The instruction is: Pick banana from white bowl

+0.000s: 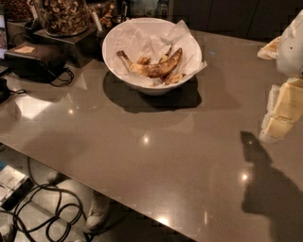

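Brown-blotched, the banana [156,68] lies across the middle of the bowl [156,90], far and left of centre, with its stem pointing left. The claw [283,111] hangs at the right edge, well apart from it, wide open. It is best to come from above and close gently across the thick middle, clear of the paper [142,38]. The glossy grey-brown surface [142,156] carries a nut jar [64,14] far left; cables [47,212] lie on the floor below.

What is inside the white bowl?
The white bowl holds crumpled white paper, the banana and small brown peel scraps. The paper hides the bowl's bottom. The gripper is at the right edge.
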Tool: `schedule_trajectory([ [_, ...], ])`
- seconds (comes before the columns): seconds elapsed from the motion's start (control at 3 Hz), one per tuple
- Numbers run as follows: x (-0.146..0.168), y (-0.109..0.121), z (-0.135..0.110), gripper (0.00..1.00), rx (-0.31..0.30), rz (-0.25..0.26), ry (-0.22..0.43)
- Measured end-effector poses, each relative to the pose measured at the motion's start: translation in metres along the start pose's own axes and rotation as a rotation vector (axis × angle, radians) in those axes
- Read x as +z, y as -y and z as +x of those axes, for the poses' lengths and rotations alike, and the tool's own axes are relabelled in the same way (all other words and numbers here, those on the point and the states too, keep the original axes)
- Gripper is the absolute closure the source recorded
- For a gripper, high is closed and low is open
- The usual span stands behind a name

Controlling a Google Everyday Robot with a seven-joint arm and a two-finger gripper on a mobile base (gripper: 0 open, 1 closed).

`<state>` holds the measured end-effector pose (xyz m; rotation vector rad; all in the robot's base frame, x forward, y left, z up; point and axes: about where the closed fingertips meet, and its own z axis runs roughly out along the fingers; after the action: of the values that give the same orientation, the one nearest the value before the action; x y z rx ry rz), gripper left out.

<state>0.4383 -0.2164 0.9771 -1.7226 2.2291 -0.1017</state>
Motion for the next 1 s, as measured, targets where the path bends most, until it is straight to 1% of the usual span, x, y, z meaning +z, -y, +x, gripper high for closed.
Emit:
schedule_trajectory([
  [0.33,0.000,0.000,0.000,0.00,0.000,0.000,0.000],
  [0.67,0.002,0.005,-0.002,0.00,0.015,-0.012,-0.025],
  [1.0,0.014,0.021,-0.012,0.00,-0.007,-0.040,-0.061],
])
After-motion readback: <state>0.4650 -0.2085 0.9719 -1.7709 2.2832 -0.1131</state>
